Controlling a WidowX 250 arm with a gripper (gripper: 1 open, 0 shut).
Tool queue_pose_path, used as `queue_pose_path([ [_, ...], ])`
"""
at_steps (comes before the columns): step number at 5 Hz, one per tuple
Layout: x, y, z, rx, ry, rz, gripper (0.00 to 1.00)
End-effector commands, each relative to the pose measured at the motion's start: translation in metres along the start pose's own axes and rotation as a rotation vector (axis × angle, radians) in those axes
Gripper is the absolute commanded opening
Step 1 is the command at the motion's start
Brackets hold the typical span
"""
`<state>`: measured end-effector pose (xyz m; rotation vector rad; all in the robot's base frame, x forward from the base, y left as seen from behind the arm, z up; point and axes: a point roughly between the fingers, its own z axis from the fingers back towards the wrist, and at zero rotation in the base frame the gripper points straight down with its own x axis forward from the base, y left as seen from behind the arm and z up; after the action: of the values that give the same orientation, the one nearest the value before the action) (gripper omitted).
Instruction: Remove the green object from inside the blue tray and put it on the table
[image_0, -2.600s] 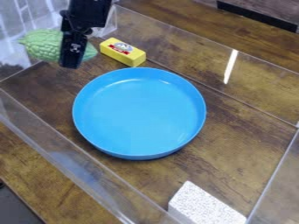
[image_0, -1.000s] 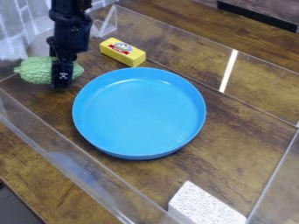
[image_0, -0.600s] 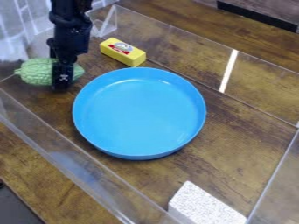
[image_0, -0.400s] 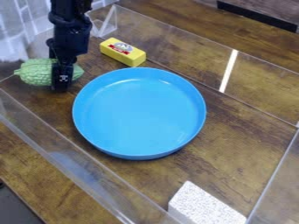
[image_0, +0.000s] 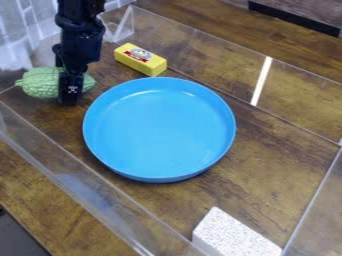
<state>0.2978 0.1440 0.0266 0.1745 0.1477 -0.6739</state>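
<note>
One camera looks down on this scene, and the blue tray (image_0: 159, 129) is the landmark, sitting in the middle of the table (image_0: 287, 140). Up and to the left of the tray, clear of its rim, the green object (image_0: 46, 82) lies on the wood, right by the clear wall. The black gripper (image_0: 71, 88) points down at the green object's tray-side end, fingers low against it. Whether those fingers clamp it or stand released, I cannot tell from this angle. Above the tray's upper-left rim, near but not touching, lies a yellow block (image_0: 139, 59). Below the tray's lower-right rim, well apart, a white speckled block (image_0: 238, 236) sits at the table's near edge.
</note>
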Motion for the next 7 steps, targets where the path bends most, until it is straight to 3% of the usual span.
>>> queue_pose_path([
  [1, -0.007, 0.012, 0.034, 0.093, -0.048, 0.039, 0.0],
  [2, -0.008, 0.015, 0.044, 0.127, -0.05, 0.05, 0.0],
  [3, -0.006, 0.015, 0.038, 0.132, -0.064, 0.053, 0.0],
  [4, -0.006, 0.015, 0.031, 0.139, -0.069, 0.06, 1.0],
  [6, -0.009, 0.019, 0.018, 0.144, -0.077, 0.083, 1.0],
  [7, -0.013, 0.021, 0.026, 0.123, -0.129, 0.116, 1.0],
])
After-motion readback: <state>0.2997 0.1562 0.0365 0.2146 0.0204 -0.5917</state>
